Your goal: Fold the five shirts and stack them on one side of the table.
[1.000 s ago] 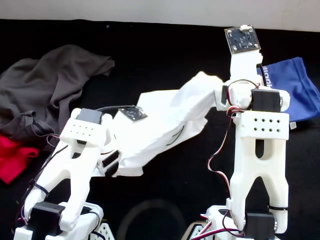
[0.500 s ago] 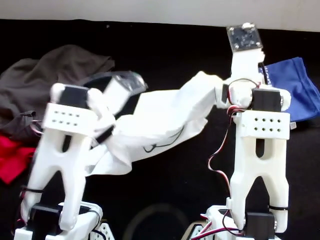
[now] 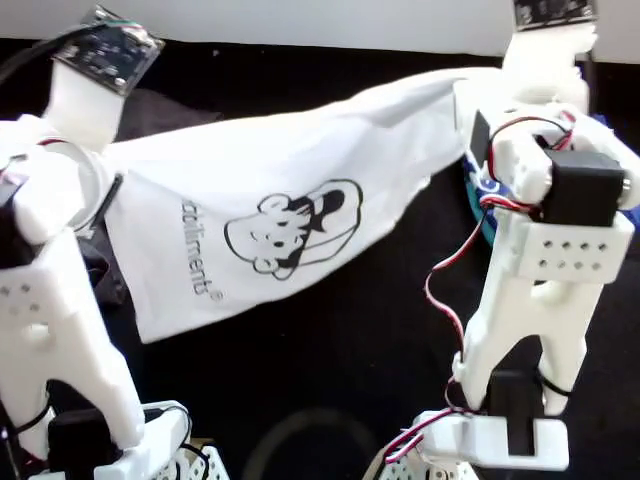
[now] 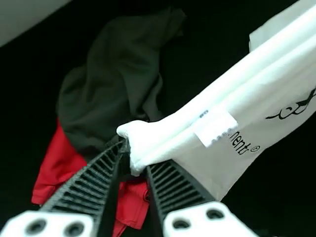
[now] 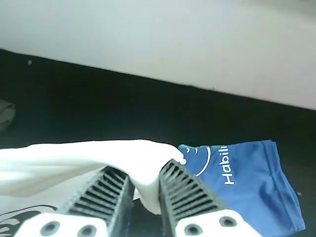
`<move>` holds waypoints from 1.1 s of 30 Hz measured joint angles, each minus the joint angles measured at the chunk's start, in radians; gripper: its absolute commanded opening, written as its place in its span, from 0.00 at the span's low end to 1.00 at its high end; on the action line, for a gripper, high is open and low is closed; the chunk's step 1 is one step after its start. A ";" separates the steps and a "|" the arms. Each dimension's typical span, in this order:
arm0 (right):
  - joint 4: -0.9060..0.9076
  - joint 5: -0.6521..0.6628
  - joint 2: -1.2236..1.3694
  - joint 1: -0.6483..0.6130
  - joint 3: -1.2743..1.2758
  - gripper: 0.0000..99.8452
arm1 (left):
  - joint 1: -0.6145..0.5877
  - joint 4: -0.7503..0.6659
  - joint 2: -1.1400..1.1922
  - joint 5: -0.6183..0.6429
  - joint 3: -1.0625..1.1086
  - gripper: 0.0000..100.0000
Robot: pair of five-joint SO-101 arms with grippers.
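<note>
Black cloth-covered table (image 3: 340,370) runs under both arms. White soft-cotton shirt w/ a cartoon print (image 3: 270,200) hangs stretched above it betw. my two arms, print toward the high cam, lower edge sagging. Crumpled dark grey shirt (image 4: 118,84) sits in a heap on the left side. Flat, folded-looking blue shirt w/ white lettering (image 5: 247,187) lies on the right side. Bunched red shirt (image 4: 64,168) touches the grey heap. Left gripper (image 4: 134,157) is clamped on one rolled-up end of the white shirt, and right gripper (image 5: 145,174) is pinched tight on the opposite end. I judge the fabric light, limp and prob. slippery in a thin pinch, so I'd grip thick hems or shoulder seams, not a single layer.
</note>
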 measured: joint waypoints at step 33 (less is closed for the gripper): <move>0.164 0.000 -0.281 0.000 -0.436 0.01 | -0.055 -0.028 -0.308 0.000 -0.044 0.01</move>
